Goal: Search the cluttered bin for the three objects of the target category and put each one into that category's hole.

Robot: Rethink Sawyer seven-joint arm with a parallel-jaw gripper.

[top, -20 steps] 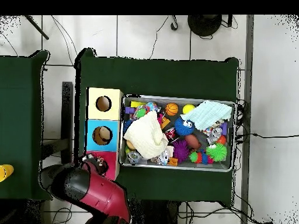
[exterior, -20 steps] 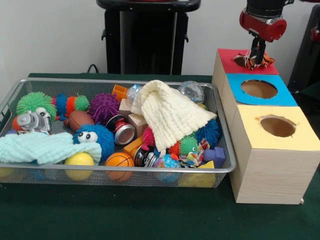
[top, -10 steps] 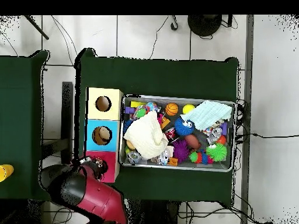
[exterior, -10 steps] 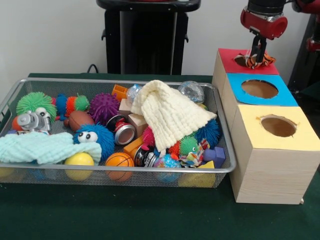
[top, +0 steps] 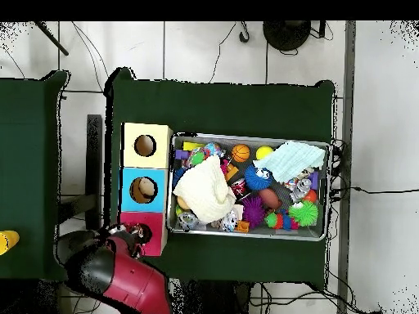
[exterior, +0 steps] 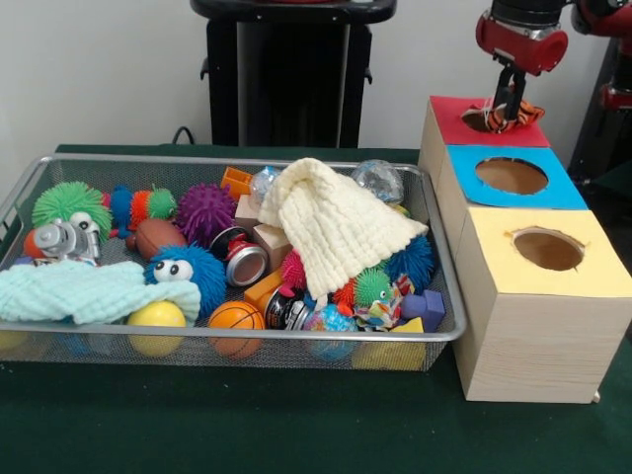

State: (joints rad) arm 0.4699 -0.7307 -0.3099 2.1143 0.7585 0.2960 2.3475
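Tool [exterior: 508,107] over red box [exterior: 449,123]; fingers nearly closed. Orange striped toy [exterior: 520,115] beside tool tip at red hole rim. Wire bin [exterior: 439,296] well aside, full of clutter.

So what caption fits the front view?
Gripper over the red hole with a striped toy; bin full.

black stand [exterior: 292,74] behind table | white wall [exterior: 99,69] | tiled floor [top: 213,49] | cables [top: 372,192] | second green table [top: 29,163] alongside
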